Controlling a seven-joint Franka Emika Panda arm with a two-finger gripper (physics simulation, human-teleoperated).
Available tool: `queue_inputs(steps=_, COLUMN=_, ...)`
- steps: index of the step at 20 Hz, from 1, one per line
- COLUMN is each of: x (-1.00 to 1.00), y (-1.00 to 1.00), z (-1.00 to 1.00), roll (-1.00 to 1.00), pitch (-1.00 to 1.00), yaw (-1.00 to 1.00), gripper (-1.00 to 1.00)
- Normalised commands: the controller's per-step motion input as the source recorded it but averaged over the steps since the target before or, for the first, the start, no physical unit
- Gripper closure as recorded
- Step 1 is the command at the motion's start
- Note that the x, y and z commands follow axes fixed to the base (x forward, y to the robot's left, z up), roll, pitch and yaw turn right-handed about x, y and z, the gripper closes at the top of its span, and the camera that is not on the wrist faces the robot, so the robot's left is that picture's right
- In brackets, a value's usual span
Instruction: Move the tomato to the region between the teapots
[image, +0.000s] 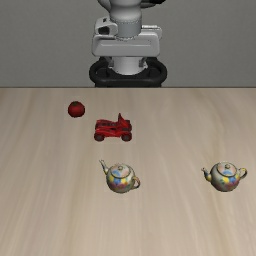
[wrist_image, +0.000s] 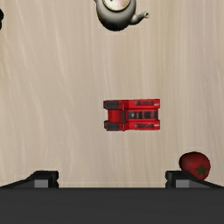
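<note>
A: Where was the small, round red tomato (image: 76, 108) found?

B: It was seen resting on the pale wooden counter (image: 40, 200), near a red plastic toy car (image: 114, 128), on the exterior view's left of it. In the wrist view the tomato (wrist_image: 195, 164) was seen just beside one fingertip (wrist_image: 182, 178), outside the gap between the fingers.

A: And how was the end effector (wrist_image: 112, 179) held?

B: Its fingers were spread wide apart, and nothing was gripped. The toy car (wrist_image: 133, 115) was seen on the counter (wrist_image: 52, 96) ahead of the gap between them.

A: What was noted about the containers?

B: Two white, colour-flecked ceramic teapots were recorded: one teapot (image: 121, 176) towards the exterior view's left, the other teapot (image: 225, 176) towards its right, well apart from each other. Both were stood upright with lids on, so what was held inside could not be told. The tomato was placed well apart from both. One teapot (wrist_image: 118, 10) was also seen beyond the toy car in the wrist view.
</note>
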Motion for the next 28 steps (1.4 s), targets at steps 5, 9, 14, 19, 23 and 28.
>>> queue_inputs(steps=5, x=0.0, y=-1.0, z=0.0, roll=0.0, pitch=0.0, yaw=0.0, gripper=-1.0)
queue_inputs(steps=9, x=0.0, y=-1.0, z=0.0, roll=0.0, pitch=0.0, yaw=0.0, gripper=-1.0)
queue_inputs(steps=14, x=0.0, y=-1.0, z=0.0, roll=0.0, pitch=0.0, yaw=0.0, gripper=-1.0)
queue_inputs(steps=19, x=-1.0, y=0.0, z=0.0, roll=0.0, pitch=0.0, yaw=0.0, gripper=-1.0)
queue_inputs(steps=23, x=-0.25, y=-0.25, z=-0.5, roll=0.0, pitch=0.0, yaw=0.0, gripper=-1.0)
queue_inputs(steps=28, x=0.0, y=0.0, z=-1.0, roll=0.0, pitch=0.0, yaw=0.0, gripper=-1.0)
